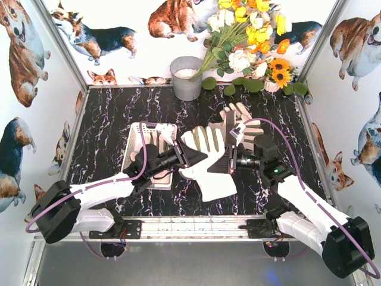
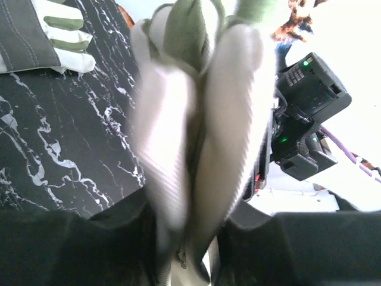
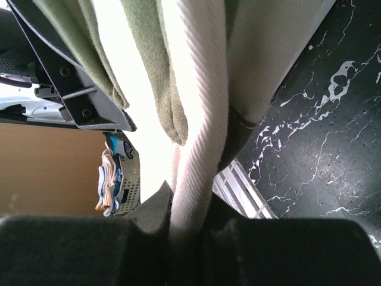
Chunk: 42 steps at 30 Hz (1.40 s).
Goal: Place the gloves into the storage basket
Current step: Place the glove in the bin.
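One cream-white glove (image 1: 205, 170) with grey patches hangs above the table's middle between both grippers. My left gripper (image 1: 189, 156) is shut on its left side; in the left wrist view the blurred fabric (image 2: 226, 119) fills the gap between the fingers. My right gripper (image 1: 225, 164) is shut on its ribbed white edge (image 3: 199, 119). A second glove (image 1: 239, 121) lies flat on the black marble table behind, also seen from the left wrist (image 2: 53, 36). The white storage basket (image 1: 136, 138) stands left of centre, partly under my left arm, with cream and grey fabric inside.
A grey metal bucket (image 1: 186, 77) stands at the back, with a bunch of flowers (image 1: 250, 42) to its right. Corgi-print walls close in the table on three sides. The right arm's camera body (image 2: 306, 113) is close to the held glove.
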Motion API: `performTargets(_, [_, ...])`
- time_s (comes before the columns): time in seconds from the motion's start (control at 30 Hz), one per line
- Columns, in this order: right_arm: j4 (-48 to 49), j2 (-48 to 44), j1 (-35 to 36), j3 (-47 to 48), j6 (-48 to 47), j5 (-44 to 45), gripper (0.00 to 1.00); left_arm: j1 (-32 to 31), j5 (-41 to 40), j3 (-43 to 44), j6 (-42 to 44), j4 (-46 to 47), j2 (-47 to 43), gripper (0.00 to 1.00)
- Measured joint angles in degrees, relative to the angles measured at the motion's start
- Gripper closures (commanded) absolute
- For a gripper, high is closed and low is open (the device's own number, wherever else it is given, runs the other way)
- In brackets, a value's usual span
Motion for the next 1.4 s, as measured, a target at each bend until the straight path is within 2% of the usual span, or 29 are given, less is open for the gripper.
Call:
performTargets(0.1, [0.02,-0.04,0.02,0.00,-0.11,0.44,0.71,-0.07,0.00,-0.02,-0.81,1.20,0.09,1.00])
performTargets(0.2, [-0.20,-0.20,0.02,0.00,-0.52,0.66,0.41,-0.15,-0.02,-0.02,-1.11,1.07,-0.39,1.00])
performTargets(0.3, [-0.70,-0.22,0.04,0.31,-1.49,0.87,0.04,-0.15,0.44,-0.04,-0.85,-0.52,-2.38,1.00])
performTargets(0.33, [-1.01,-0.22,0.04,0.63,-1.77,0.96,0.00,-0.15,0.76,-0.07,-0.59,-1.22,-3.21,1.00])
performTargets(0.53, [-1.95,0.13,0.07,4.98,-4.48,0.39,0.00,0.39,7.41,-0.07,1.05,-3.52,-7.06,1.00])
performTargets(0.8, [2.16,2.73,0.76,8.09,-3.28,-6.64,0.00,0.92,15.58,0.85,3.45,-6.51,-8.50,1.00])
performTargets(0.87, [2.49,3.19,1.70,8.83,-2.97,-8.37,0.04,1.36,16.06,1.03,3.91,-7.21,-9.40,1.00])
performTargets(0.97, [3.96,3.30,2.86,9.33,-2.43,-10.25,0.15,2.21,16.37,2.12,4.90,-8.61,-10.47,1.00])
performTargets(1.1, [4.66,3.30,3.50,9.33,-1.38,-11.28,0.34,3.87,16.28,3.02,5.95,-9.66,-11.91,1.00])
performTargets(1.3, [3.98,3.28,4.04,9.33,-1.60,-10.93,0.52,6.29,15.76,3.50,7.17,-12.87,-14.53,1.00])
performTargets(1.4, [1.84,3.28,4.52,9.33,-2.80,-9.46,0.76,7.85,15.52,4.87,8.87,-17.73,-15.78,1.00])
